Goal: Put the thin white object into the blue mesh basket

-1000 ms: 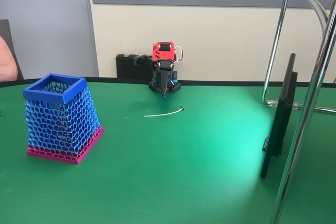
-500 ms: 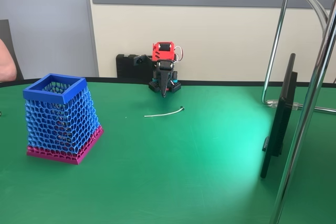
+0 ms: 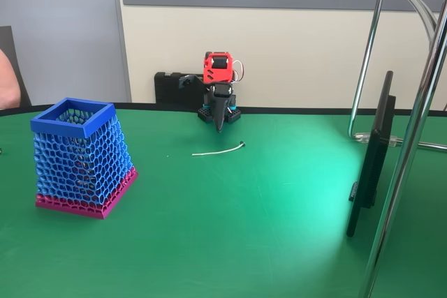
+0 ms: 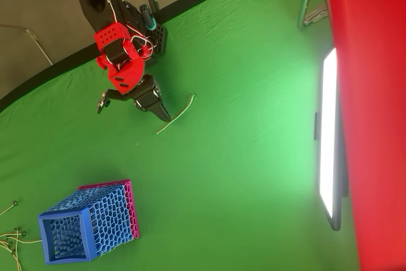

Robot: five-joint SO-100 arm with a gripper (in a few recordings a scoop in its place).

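The blue mesh basket (image 3: 82, 156) stands upright on the left of the green table (image 3: 244, 228), near the front. Its pink bottom sits flat on the table. In the middle, farther back, the thin white object (image 3: 219, 150) lies flat on the table, well apart from the basket. My gripper (image 3: 219, 127) points down just behind it and is not touching it. My gripper is pressed together. A dark screen (image 3: 372, 155) stands on the right.

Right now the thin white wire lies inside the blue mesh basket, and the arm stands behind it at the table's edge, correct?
Not inside: in the fixed view the thin white wire lies on the green table, apart from the blue mesh basket. The arm stands behind it.
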